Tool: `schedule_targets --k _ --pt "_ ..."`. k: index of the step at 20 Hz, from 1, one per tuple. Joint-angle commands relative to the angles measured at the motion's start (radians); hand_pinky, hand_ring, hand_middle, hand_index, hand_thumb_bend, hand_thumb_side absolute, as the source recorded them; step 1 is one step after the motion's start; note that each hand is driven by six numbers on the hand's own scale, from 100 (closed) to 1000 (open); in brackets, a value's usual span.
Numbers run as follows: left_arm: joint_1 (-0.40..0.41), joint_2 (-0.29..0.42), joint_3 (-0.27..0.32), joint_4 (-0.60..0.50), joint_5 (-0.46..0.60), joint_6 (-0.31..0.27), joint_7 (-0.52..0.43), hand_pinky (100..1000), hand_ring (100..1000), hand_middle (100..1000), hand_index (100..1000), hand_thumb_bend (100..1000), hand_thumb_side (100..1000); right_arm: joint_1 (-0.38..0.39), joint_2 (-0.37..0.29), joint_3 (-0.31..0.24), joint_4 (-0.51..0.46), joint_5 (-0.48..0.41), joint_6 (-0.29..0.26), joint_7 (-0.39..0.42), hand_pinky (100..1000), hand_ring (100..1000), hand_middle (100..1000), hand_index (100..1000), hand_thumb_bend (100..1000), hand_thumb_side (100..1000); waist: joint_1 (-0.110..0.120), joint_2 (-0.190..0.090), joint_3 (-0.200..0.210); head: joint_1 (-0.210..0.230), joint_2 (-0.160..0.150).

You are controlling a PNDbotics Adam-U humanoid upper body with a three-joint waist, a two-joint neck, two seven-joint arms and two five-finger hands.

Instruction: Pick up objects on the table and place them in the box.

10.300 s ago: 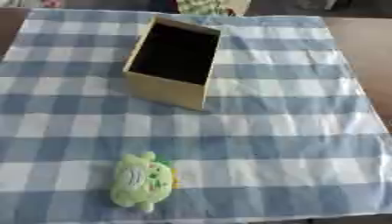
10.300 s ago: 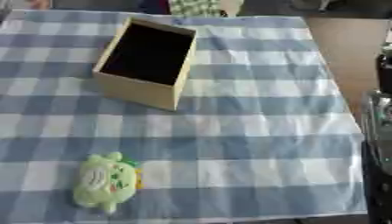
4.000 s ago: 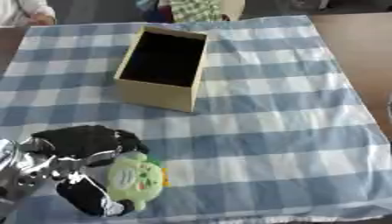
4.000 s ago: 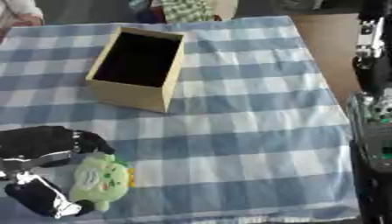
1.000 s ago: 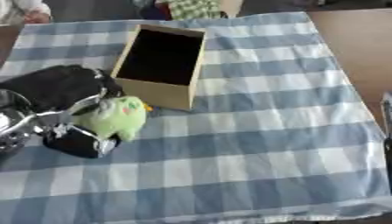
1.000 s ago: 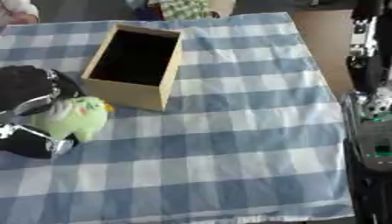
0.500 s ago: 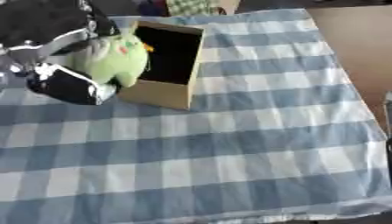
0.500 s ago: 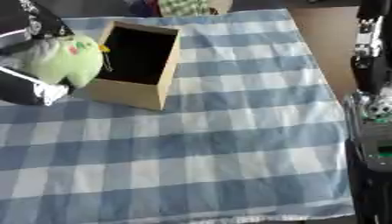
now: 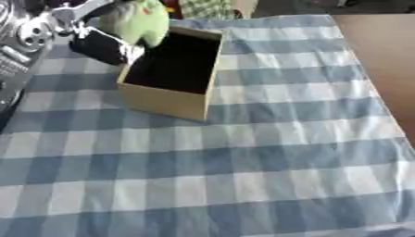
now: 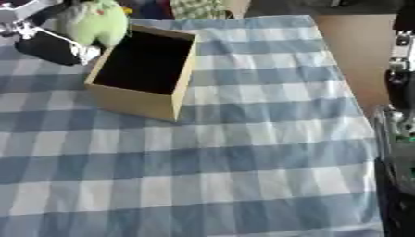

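A green plush toy (image 9: 139, 19) hangs in the air over the far left corner of the open tan box (image 9: 162, 98). My left hand (image 9: 91, 39), black with silver joints, is shut on the toy from the left side. The box stands on the blue checked cloth (image 9: 243, 157) at the upper left, and its dark inside looks empty. My right arm (image 10: 399, 139) shows along the right edge of the right eye view; whether its hand is open or shut is hidden.
Bare brown table (image 9: 381, 51) lies beyond the cloth's right edge. Coloured things and a checked green patch (image 9: 204, 7) sit past the far edge of the cloth. The near half of the cloth is flat and wide.
My left hand has carried the plush toy up and to the right, from left of the box to above its far left corner. The camera view has shifted a little.
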Motion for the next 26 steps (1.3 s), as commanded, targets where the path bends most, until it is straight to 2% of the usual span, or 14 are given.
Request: schedule_targets --k 1,8,12,17,22,26 --pt "-0.048 -0.039 0.031 0.086 -0.017 -0.028 0.047 205 471 606 653 100 386 -0.016 -0.006 -0.004 -0.015 -0.007 -0.004 0.004 775 603 579 771 100 748 -0.004 -0.010 -0.005 0.012 -0.025" --pt "-0.099 -0.118 0.053 0.219 -0.040 -0.141 0.137 181 452 583 640 100 393 -0.035 0.007 -0.001 -0.015 -0.011 -0.003 0.012 773 601 577 771 100 751 -0.011 0.022 -0.018 0.021 -0.068" --pt "-0.115 -0.157 0.067 0.307 -0.097 -0.181 0.168 185 451 576 628 100 391 -0.047 0.014 0.002 -0.015 -0.015 -0.005 0.017 773 601 576 771 100 752 -0.014 0.039 -0.028 0.024 -0.087" --pt "-0.119 -0.194 0.085 0.398 -0.156 -0.225 0.201 192 455 580 627 100 391 -0.057 0.022 0.004 -0.015 -0.019 -0.005 0.023 771 600 575 771 100 753 -0.016 0.054 -0.035 0.026 -0.097" --pt "-0.116 -0.220 0.094 0.447 -0.170 -0.259 0.224 196 457 583 631 100 390 -0.063 0.028 0.005 -0.015 -0.021 -0.003 0.027 771 599 575 771 100 753 -0.017 0.064 -0.039 0.029 -0.102" --pt "-0.116 -0.234 0.093 0.460 -0.181 -0.276 0.231 232 483 606 652 100 330 -0.065 0.031 0.005 -0.015 -0.023 -0.001 0.029 771 599 575 771 100 753 -0.016 0.066 -0.042 0.031 -0.103"
